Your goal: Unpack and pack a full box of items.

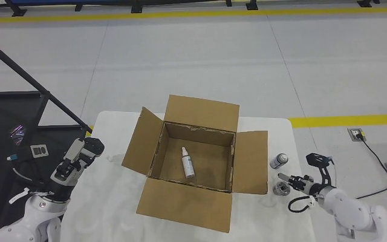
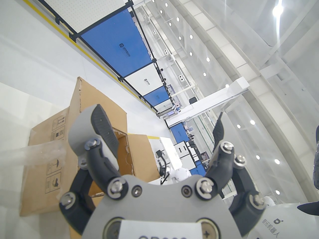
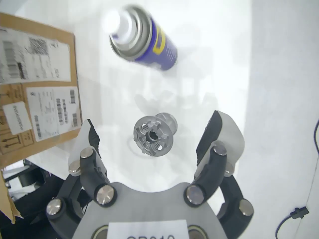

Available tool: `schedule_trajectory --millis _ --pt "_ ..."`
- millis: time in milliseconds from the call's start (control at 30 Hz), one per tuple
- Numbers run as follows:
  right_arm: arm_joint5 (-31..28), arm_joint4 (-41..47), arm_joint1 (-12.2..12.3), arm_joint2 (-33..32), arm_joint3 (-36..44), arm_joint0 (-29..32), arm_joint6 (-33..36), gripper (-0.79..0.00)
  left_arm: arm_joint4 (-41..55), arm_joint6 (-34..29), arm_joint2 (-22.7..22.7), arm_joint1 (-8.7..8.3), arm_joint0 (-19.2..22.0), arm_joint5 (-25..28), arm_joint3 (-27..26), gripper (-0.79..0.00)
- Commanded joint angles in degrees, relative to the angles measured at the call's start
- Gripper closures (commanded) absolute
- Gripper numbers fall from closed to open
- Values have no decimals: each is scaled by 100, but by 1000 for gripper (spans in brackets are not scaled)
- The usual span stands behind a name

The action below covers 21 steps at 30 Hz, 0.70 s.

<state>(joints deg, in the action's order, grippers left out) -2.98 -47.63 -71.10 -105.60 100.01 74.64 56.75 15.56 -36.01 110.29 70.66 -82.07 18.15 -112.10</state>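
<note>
Spread wide, the right end effector [image 3: 153, 121] hangs over the metal hub [image 3: 153, 138]. If it's grabbing, best centre on the flange, clear of the spray can [image 3: 144, 38].

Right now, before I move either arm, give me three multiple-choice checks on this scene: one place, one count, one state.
1. Where is the white spray bottle?
A) on the floor B) lying inside the cardboard box C) standing on a flap
2. How many of the box's flaps are folded open?
A) two B) three C) four
3. The right gripper is:
A) open, holding nothing B) shut on an item C) shut, empty

Answers:
1 B, the bottle lies flat on the box's bottom.
2 C, all four flaps splay outward.
3 A, its fingers stand apart and the metal hub sits free on the table.
</note>
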Motion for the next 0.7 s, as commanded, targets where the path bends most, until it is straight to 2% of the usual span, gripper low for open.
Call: schedule_trajectory --millis 0,133,200,267,367,433,567,600,667 --pt "502 -367 9 -55 1075 245 -17 -785 0 0 0 0 0 0 0 -785" --pt "896 -907 33 267 2613 213 324 -785 -21 78 -13 -1 -32 -19 -20 -785" --pt "852 -1231 58 686 2964 -98 670 -785 -38 119 2 -8 -73 13 -7 -785" --pt "733 -1480 70 1335 2962 -655 1057 -785 -63 145 27 -15 -120 66 27 -785" --pt "613 -1799 22 2603 2361 -1781 1544 -785 -65 167 61 -26 -202 114 93 -785" --pt "634 -1790 -77 3482 1652 -2601 1729 -785 -70 186 73 -32 -252 142 112 -785" --pt "845 -1542 -382 4949 120 -3947 1791 -785 -15 276 165 -39 -384 197 105 -785" --pt "904 -1357 -525 5415 -446 -4362 1767 -785 5 318 217 -42 -432 207 103 -785" --pt "958 -1143 -720 5951 -1151 -4819 1709 -785 41 362 282 -46 -485 230 107 -785"
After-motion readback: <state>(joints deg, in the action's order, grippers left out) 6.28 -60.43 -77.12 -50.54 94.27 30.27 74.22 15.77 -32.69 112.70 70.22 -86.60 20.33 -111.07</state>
